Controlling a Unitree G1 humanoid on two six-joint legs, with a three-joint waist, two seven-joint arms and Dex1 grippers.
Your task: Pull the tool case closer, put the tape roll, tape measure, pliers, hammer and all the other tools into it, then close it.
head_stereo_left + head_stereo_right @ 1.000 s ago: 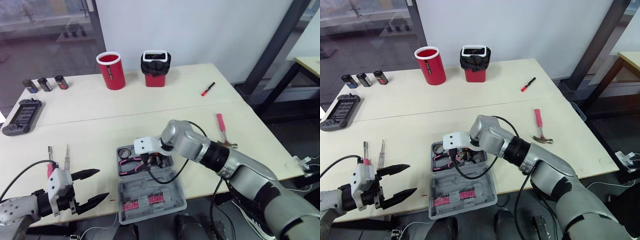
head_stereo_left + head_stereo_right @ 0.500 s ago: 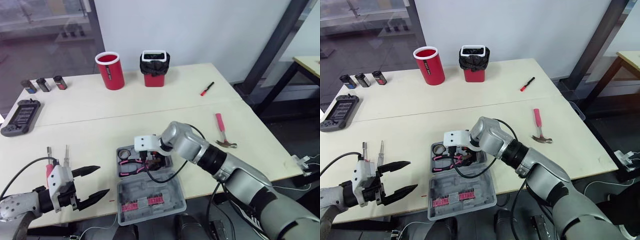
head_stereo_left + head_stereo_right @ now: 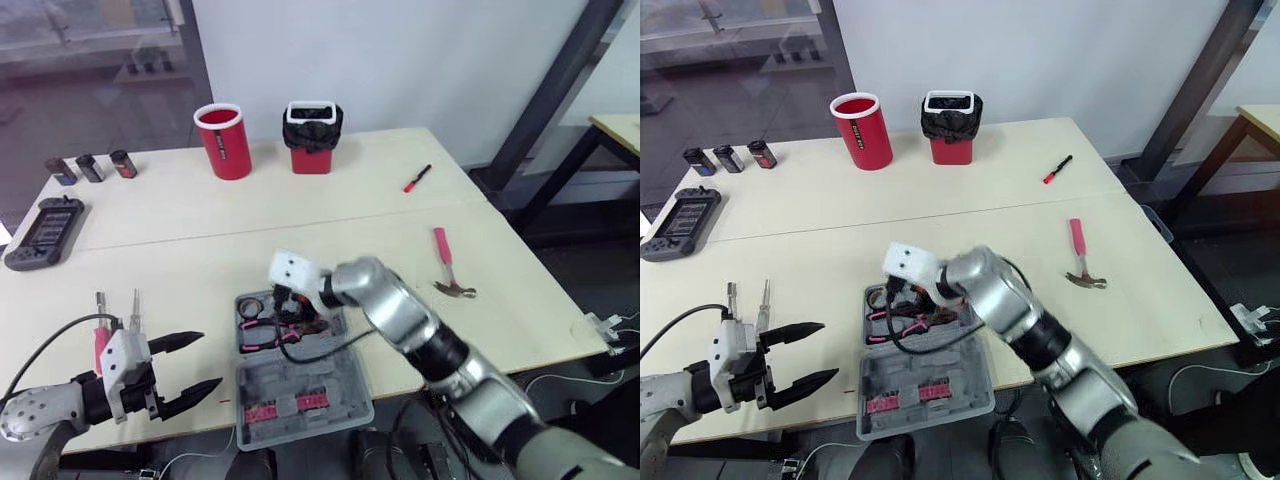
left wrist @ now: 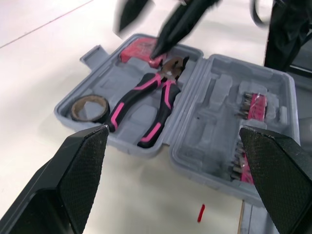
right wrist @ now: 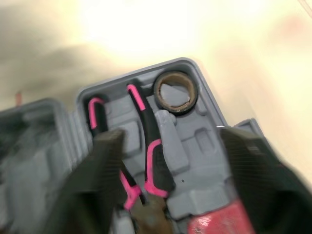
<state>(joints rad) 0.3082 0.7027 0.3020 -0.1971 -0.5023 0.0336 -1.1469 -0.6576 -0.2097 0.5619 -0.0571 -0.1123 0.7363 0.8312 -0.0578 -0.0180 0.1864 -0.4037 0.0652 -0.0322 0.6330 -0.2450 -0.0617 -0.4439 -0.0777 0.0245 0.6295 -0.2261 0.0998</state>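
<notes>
So right hand [image 3: 288, 305], fingers spread, hovered just above pliers [image 4: 151, 105] in tool case [image 3: 350, 400]. It should close on pliers and settle them in case first, then go for hammer [image 3: 445, 265], well apart. Left hand [image 3: 208, 362] was spread beside case.

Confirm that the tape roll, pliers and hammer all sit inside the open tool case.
Wrong on the hammer: the left eye view shows it on the table, right of the tool case. The tape roll and pliers do sit inside.
</notes>
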